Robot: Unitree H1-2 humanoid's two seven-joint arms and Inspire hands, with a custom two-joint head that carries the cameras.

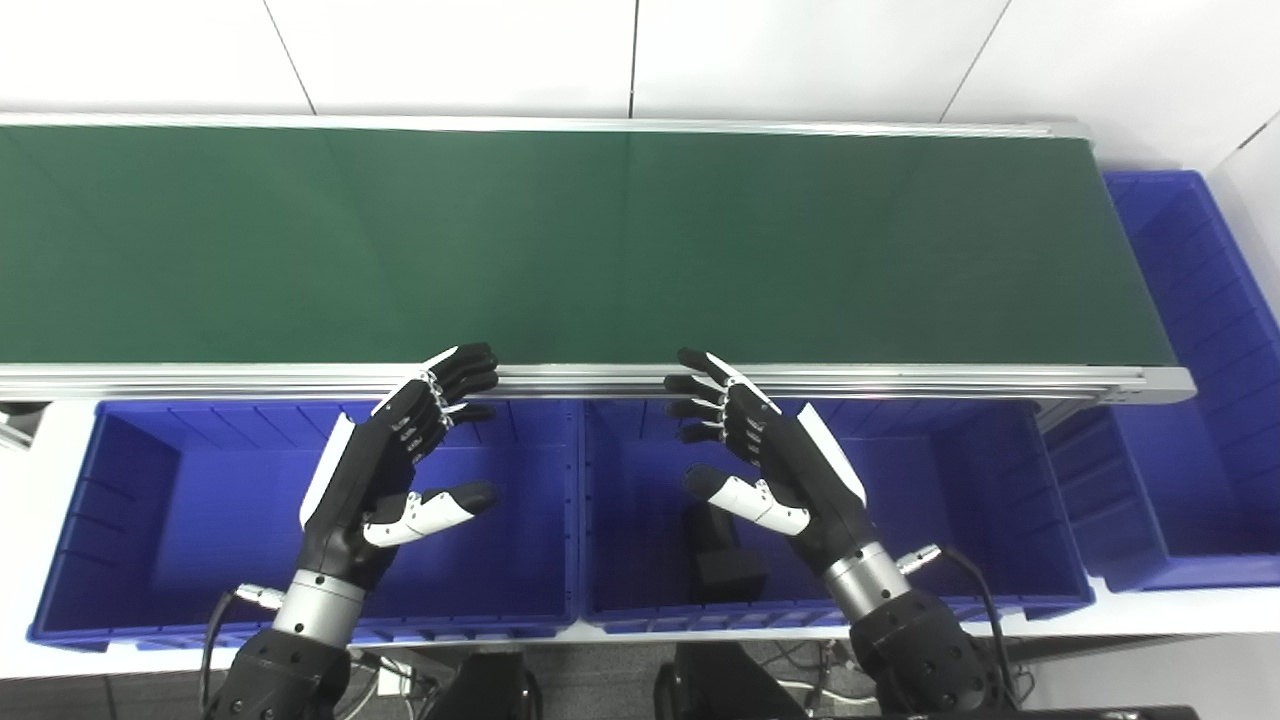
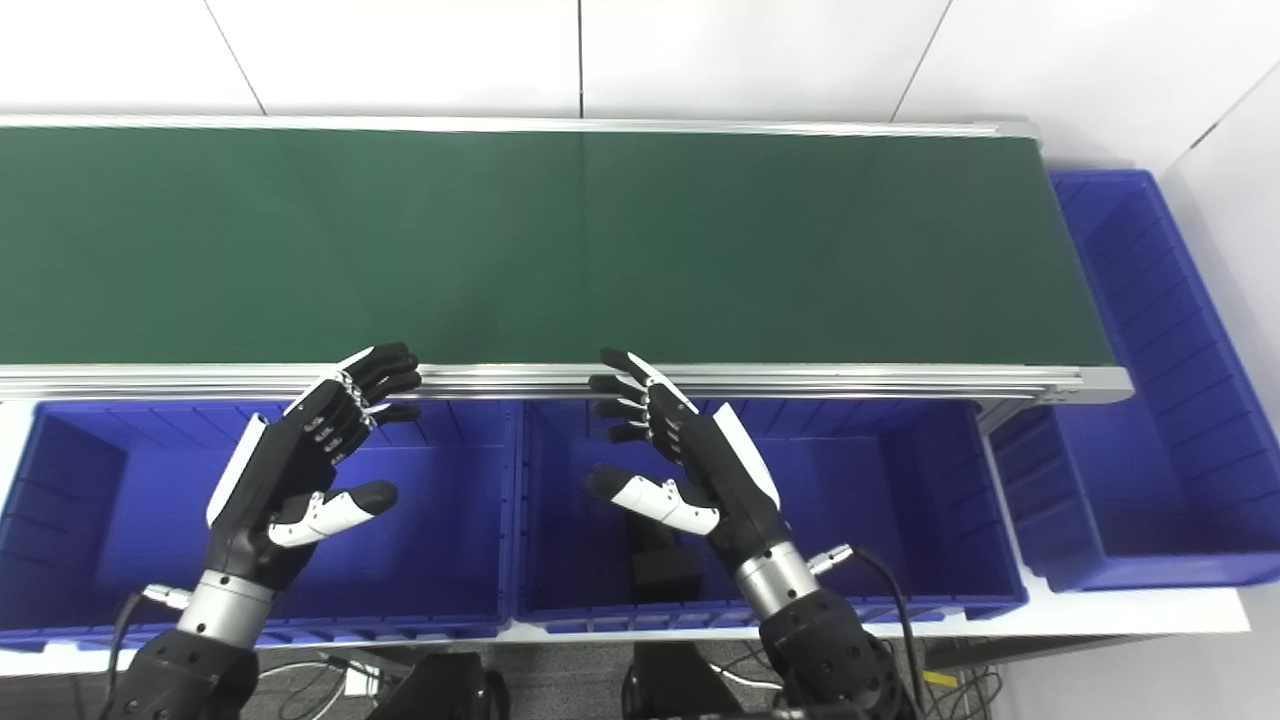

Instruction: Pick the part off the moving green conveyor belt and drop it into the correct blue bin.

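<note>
The green conveyor belt (image 1: 600, 240) runs across the view and carries no part that I can see. My left hand (image 1: 385, 470) is open and empty above the left blue bin (image 1: 130, 500). My right hand (image 1: 770, 460) is open and empty above the middle blue bin (image 1: 950, 500). Both hands hover just in front of the belt's near rail. A dark block-shaped part (image 1: 725, 560) lies on the floor of the middle bin, partly hidden behind my right hand.
A third blue bin (image 1: 1190, 380) stands at the right end of the belt, running away from me. The belt's aluminium near rail (image 1: 900, 378) lies between the belt and the bins. White wall panels rise behind the belt.
</note>
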